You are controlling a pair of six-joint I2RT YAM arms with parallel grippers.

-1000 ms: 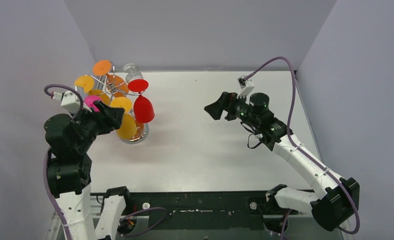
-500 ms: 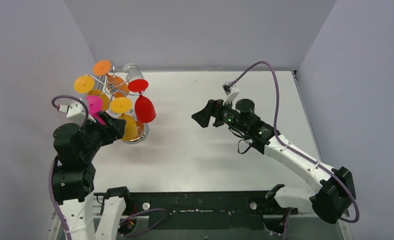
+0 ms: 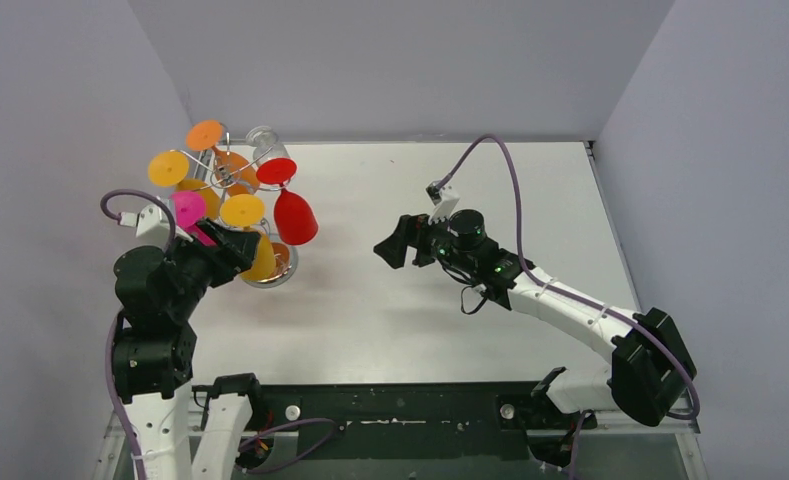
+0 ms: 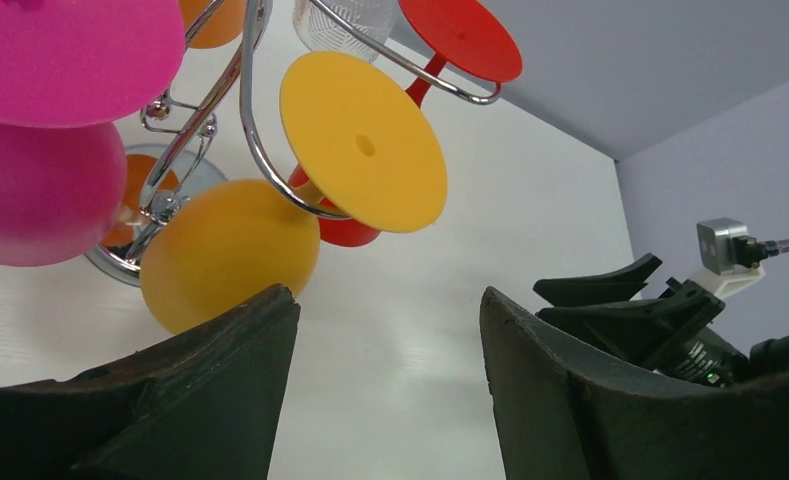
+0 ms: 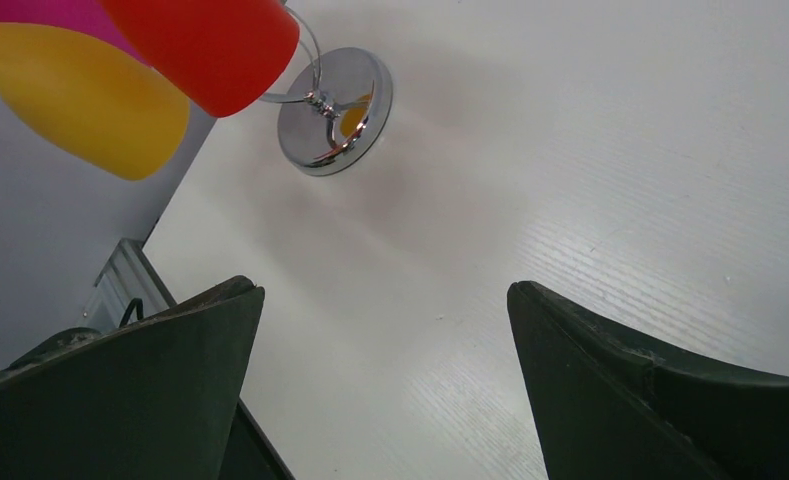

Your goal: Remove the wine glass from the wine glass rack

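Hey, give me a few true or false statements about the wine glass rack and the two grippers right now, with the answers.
1. The red glass hangs upside down on the rack. True.
2. The right gripper grips the red glass. False: it is open, empty and apart from the rack.
3. The left gripper is open beside the yellow glass. True.
4. The rack's base is black wood. False: it is round shiny metal.
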